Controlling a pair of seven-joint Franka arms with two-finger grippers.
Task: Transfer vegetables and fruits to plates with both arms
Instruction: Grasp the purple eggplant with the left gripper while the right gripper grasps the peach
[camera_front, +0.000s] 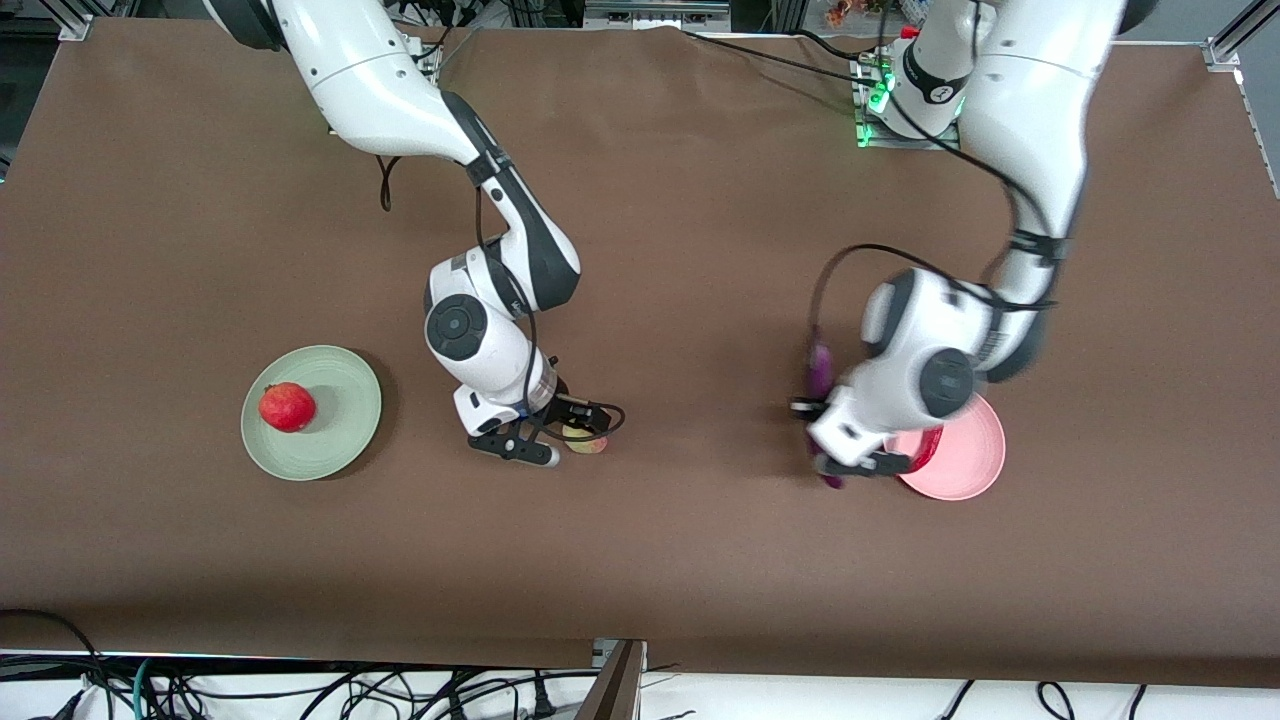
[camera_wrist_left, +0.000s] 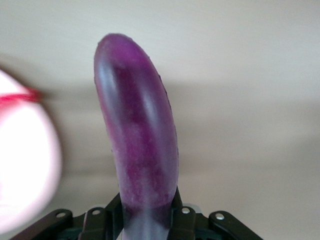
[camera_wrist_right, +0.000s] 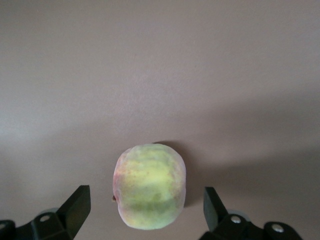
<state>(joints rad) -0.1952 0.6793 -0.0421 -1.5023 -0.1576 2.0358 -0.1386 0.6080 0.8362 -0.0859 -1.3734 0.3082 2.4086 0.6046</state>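
Observation:
My left gripper (camera_front: 825, 437) is shut on the purple eggplant (camera_front: 820, 368), holding it over the table beside the pink plate (camera_front: 968, 462). In the left wrist view the eggplant (camera_wrist_left: 137, 130) sticks out from between the fingers (camera_wrist_left: 177, 207), with the pink plate (camera_wrist_left: 25, 165) to one side. A red chili (camera_front: 930, 446) lies on the pink plate, partly hidden by the arm. My right gripper (camera_front: 577, 432) is open and above the yellow-green peach (camera_front: 586, 441), which rests on the table. The peach (camera_wrist_right: 150, 186) sits below the spread fingers (camera_wrist_right: 77, 202) without touching them. A red pomegranate (camera_front: 287, 407) lies on the green plate (camera_front: 345, 395).
The brown table (camera_front: 640, 560) stretches wide around both plates. Cables hang along its edge nearest the front camera. The arm bases and a green-lit box (camera_front: 875, 100) stand along the edge farthest from the front camera.

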